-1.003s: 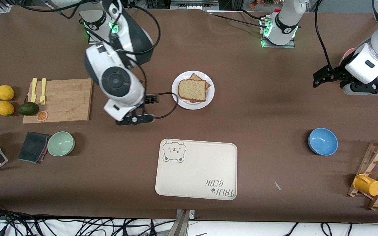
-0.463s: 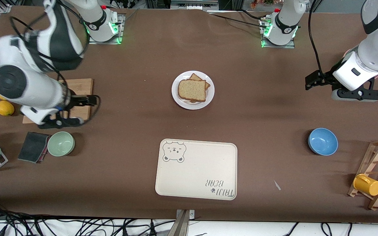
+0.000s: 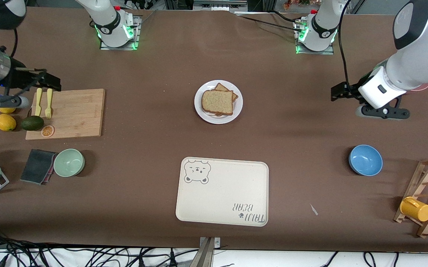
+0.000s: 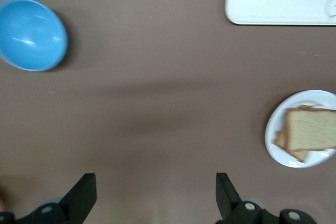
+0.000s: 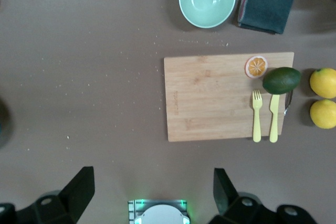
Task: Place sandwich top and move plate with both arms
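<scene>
Reaching wide apart, our two arms hang high: right gripper (image 3: 49,79) over the cutting board (image 3: 69,113), left gripper (image 3: 338,92) over bare table, both with fingers spread, empty. Between them the plate (image 3: 236,111) carries the sandwich top (image 3: 217,102). We judge uneven lifting could tip it.

- Plate (image 3: 218,116): one, white, with two visible bread slices (image 3: 217,101)
- Bowls: two, one green (image 3: 69,162), one blue (image 3: 365,160)
- Tray (image 3: 222,196): one
- Cutting board (image 3: 73,113): one
- Lemons (image 3: 5,122): two
- Avocado (image 3: 32,123): one
- Yellow cutlery (image 3: 49,103): two pieces
- Yellow mug (image 3: 415,209): one
- Grippers: two, the left gripper (image 3: 338,92), the right gripper (image 3: 52,82)
</scene>
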Robot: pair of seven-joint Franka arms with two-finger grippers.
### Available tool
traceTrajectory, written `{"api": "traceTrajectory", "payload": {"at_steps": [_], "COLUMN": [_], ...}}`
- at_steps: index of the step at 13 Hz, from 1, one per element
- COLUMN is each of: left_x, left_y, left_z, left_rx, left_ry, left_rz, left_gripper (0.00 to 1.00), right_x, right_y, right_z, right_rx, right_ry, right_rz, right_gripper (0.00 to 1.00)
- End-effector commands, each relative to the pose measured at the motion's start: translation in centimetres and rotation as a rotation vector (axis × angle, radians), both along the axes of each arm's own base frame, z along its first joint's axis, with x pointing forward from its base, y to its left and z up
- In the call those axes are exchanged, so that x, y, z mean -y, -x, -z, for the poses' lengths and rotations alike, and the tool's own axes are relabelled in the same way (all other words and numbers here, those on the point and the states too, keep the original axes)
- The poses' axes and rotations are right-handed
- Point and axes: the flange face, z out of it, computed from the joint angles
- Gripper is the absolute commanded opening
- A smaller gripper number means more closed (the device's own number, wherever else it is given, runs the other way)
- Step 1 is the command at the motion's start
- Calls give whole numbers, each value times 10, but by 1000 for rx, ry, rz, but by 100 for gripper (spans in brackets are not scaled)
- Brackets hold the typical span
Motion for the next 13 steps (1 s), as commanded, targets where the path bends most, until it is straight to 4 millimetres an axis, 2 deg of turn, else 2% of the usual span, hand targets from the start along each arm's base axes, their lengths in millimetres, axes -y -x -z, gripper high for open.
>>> {"api": "traceTrajectory", "payload": {"at_steps": [1, 4, 7, 8, 10, 13], "left_x": [12, 32, 35, 40, 57, 68], "left_y": [-5, -13, -26, -31, -39, -44], "left_z": [10, 51, 90, 108, 152, 212], "left_rx": [-56, -190, -277, -311, -322, -343], "left_ry": [102, 301, 419, 475, 593, 755], "left_rz": [-27, -79, -142, -168, -108, -83], "left_gripper": [100, 100, 100, 100, 100, 100], "right_x": [-7, -3, -4, -5, -3, -6], "right_y": [14, 4, 3, 2, -3, -9], "right_z": [-20, -21, -25, -27, -30, -31], "right_rx": [-4, 44, 63, 71, 113, 146], "right_ry": [-4, -36, -62, -50, -34, -34], "right_rz": [-20, 9, 21, 15, 12, -2], "right_gripper": [100, 100, 100, 100, 100, 100]}}
